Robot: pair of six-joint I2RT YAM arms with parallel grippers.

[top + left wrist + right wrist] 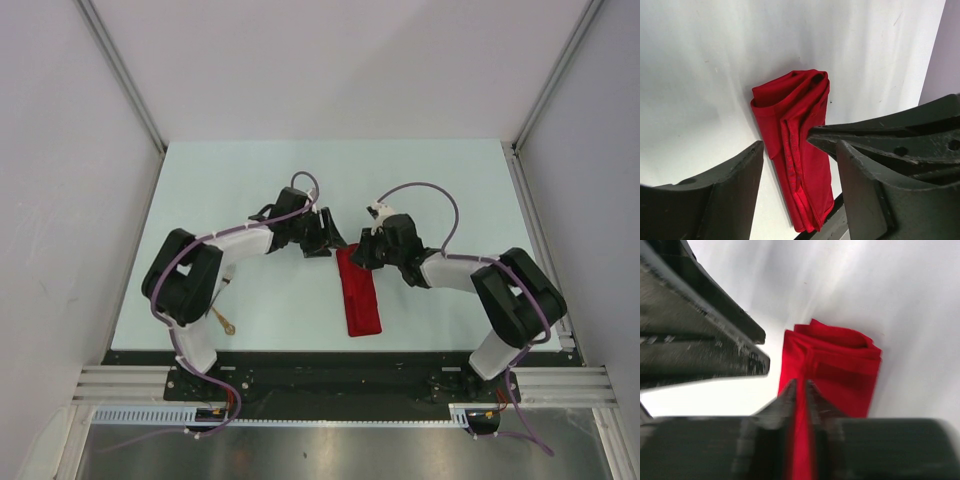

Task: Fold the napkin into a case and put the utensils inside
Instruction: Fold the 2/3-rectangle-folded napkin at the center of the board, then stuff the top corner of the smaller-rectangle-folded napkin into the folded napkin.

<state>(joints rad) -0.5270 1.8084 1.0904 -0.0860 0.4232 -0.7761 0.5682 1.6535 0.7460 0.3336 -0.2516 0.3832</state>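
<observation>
Gold-coloured, a slim metal utensil (222,320) lies beside the left arm (185,280), well apart from the work, presumably set aside until the case is ready. At centre, the left gripper (327,240) hangs released, jaws apart, above the bright red cloth napkin (361,295), a narrow folded strip. The right gripper (358,252) hovers over the strip's far end, likely working on the fold.

The pale table (420,180) bears the folded red napkin (361,292) and, well apart, one gold utensil (224,321).
</observation>
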